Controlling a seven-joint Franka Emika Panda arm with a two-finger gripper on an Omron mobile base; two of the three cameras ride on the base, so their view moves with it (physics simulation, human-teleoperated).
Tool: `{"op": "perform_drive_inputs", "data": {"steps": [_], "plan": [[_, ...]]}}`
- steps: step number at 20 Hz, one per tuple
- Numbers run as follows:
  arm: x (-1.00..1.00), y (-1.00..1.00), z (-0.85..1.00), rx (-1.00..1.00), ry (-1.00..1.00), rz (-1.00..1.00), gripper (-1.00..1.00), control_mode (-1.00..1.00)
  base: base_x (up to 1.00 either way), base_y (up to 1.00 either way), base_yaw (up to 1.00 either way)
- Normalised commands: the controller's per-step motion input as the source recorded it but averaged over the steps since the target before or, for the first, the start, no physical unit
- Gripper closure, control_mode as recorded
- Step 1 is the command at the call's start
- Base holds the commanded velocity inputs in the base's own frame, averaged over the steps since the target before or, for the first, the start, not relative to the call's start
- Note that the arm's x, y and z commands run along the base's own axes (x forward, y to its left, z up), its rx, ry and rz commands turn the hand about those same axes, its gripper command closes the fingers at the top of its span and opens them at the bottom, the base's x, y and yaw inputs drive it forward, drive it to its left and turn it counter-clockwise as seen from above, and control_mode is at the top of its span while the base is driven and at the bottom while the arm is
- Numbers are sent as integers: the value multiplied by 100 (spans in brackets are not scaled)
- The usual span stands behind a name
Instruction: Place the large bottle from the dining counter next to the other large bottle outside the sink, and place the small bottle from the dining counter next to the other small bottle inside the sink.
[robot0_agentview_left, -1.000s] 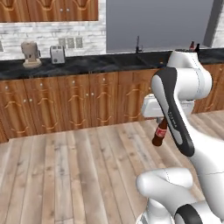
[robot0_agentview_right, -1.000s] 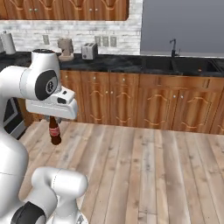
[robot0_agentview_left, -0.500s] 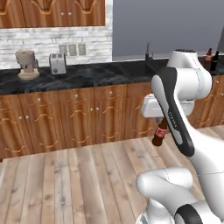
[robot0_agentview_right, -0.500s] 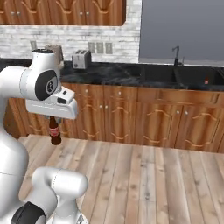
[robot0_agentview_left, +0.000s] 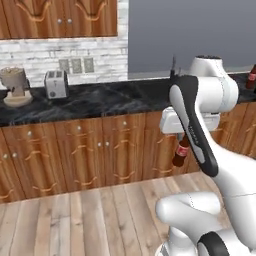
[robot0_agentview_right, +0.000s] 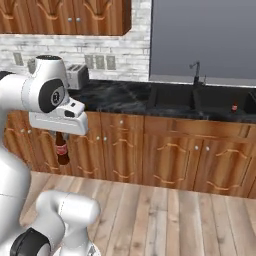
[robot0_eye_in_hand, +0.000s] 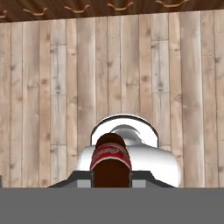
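The small bottle (robot0_agentview_left: 181, 152), slim and brown with a red label, hangs upright under my hand, above the wooden floor and in front of the cabinets. My gripper (robot0_agentview_left: 183, 139) is shut on its neck. From the right it is the same: the small bottle (robot0_agentview_right: 61, 148) hangs below the gripper (robot0_agentview_right: 60, 134). The hand view looks down on the small bottle (robot0_eye_in_hand: 111, 162). The black sink (robot0_agentview_right: 200, 100) with its dark tap (robot0_agentview_right: 196, 73) lies in the counter to the right. A small red-topped thing (robot0_agentview_right: 234, 106) stands in its right basin. The other large bottle (robot0_agentview_left: 251, 78) stands at the far right.
A black marble counter (robot0_agentview_left: 100, 100) runs over wooden cabinets (robot0_agentview_left: 95, 155) straight ahead. On it stand a toaster (robot0_agentview_left: 56, 84) and a coffee machine (robot0_agentview_left: 15, 86). The plank floor (robot0_agentview_right: 165, 215) lies between me and the cabinets.
The whole picture has shifted and the counter has grown nearer, so the base has driven. The small bottle stays in the gripper in the same pose.
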Motion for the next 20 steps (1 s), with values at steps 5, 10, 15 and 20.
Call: {"op": "perform_drive_inputs", "data": {"steps": [5, 10, 15, 20], "plan": [[0, 0, 0, 0, 0, 0, 100, 100, 51, -100, 5], [0, 0, 0, 0, 0, 0, 100, 100, 62, -100, 8], [0, 0, 0, 0, 0, 0, 100, 100, 71, -97, 10], [0, 0, 0, 0, 0, 0, 100, 100, 65, -69, 2]]}}
